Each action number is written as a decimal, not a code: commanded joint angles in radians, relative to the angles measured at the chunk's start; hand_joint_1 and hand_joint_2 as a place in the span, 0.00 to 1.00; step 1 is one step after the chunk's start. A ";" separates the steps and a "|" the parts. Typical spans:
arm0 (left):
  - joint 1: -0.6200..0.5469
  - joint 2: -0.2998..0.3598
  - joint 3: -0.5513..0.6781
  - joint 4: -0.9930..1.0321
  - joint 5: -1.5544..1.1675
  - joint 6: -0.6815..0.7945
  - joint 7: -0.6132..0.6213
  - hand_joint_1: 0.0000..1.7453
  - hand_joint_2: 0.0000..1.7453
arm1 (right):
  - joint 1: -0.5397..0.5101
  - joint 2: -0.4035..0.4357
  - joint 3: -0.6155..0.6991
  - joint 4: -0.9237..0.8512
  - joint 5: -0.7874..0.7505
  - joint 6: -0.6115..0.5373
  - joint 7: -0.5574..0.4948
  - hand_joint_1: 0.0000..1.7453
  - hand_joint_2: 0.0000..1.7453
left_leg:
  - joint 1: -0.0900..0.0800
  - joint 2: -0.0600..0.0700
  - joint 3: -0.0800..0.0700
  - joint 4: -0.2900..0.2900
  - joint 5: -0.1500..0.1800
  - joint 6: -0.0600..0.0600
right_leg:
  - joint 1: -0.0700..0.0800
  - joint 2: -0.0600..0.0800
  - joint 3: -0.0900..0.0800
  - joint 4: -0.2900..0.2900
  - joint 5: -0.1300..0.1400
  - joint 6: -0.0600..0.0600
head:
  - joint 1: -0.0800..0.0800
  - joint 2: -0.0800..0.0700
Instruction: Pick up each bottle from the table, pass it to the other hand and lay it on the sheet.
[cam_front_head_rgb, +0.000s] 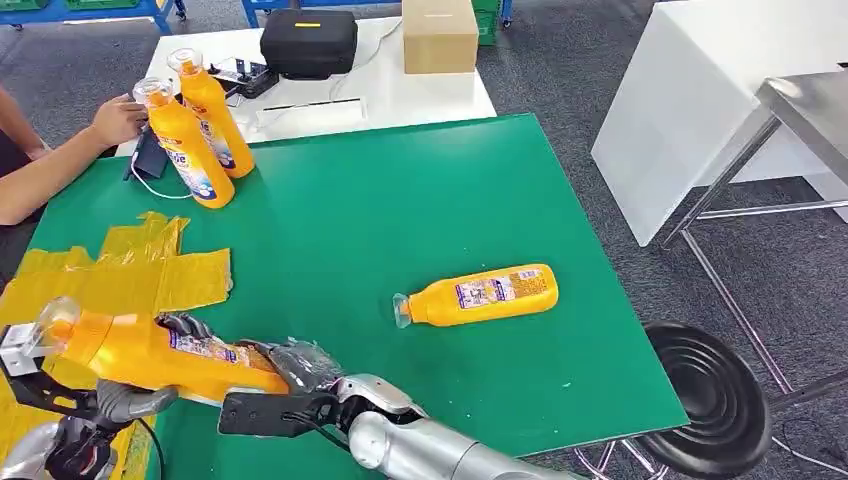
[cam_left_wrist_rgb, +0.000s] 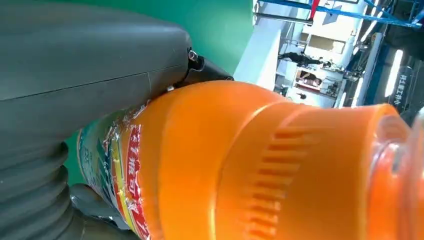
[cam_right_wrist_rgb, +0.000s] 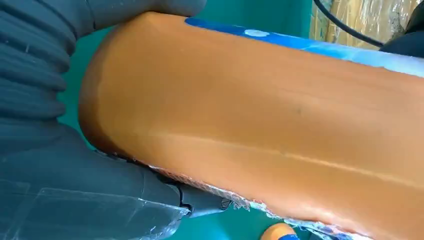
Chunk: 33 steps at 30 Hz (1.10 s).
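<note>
An orange bottle (cam_front_head_rgb: 150, 350) hangs lengthwise over the table's near left corner, its clear cap pointing left. My left hand (cam_front_head_rgb: 125, 402) grips it near the neck, thumb (cam_left_wrist_rgb: 75, 65) pressed along its side (cam_left_wrist_rgb: 225, 165). My right hand (cam_front_head_rgb: 305, 365) holds its base end (cam_right_wrist_rgb: 275, 125), with the grey palm (cam_right_wrist_rgb: 60, 175) wrapped around it. The yellow sheet (cam_front_head_rgb: 130, 265) lies crumpled on the green table (cam_front_head_rgb: 400, 200), just beyond the held bottle. Another orange bottle (cam_front_head_rgb: 480, 295) lies on its side in the table's middle right. Two more stand upright at the far left, one (cam_front_head_rgb: 190, 150) nearer and one (cam_front_head_rgb: 215, 110) behind it.
A person's hand (cam_front_head_rgb: 120, 120) and forearm reach in by the two standing bottles. A white table behind carries a black case (cam_front_head_rgb: 308, 42) and a cardboard box (cam_front_head_rgb: 438, 35). A black stool (cam_front_head_rgb: 715, 395) and a metal-legged table (cam_front_head_rgb: 790, 120) stand to the right.
</note>
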 joint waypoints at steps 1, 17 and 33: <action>-0.008 -0.038 -0.011 0.018 0.045 0.006 0.025 1.00 1.00 | -0.037 -0.016 0.045 0.035 0.007 -0.001 -0.007 1.00 1.00 | 0.001 -0.003 0.002 -0.001 0.000 0.000 | 0.000 0.000 0.003 -0.001 -0.001 0.000 | 0.000 0.000; -0.067 -0.331 0.250 -0.139 -0.657 0.565 -0.092 1.00 1.00 | 0.108 -0.160 -0.441 -0.314 0.318 -0.080 0.030 0.00 0.00 | 0.000 -0.012 0.001 0.001 0.000 0.001 | 0.001 -0.007 0.005 -0.003 -0.001 0.002 | 0.000 0.000; 0.043 -0.392 0.329 -0.149 -2.110 1.501 -0.020 1.00 1.00 | 0.104 -0.567 -0.546 -0.688 0.327 0.148 0.104 0.00 1.00 | -0.001 -0.008 0.002 0.000 -0.001 0.001 | -0.001 -0.003 0.005 -0.004 0.000 0.001 | 0.000 0.000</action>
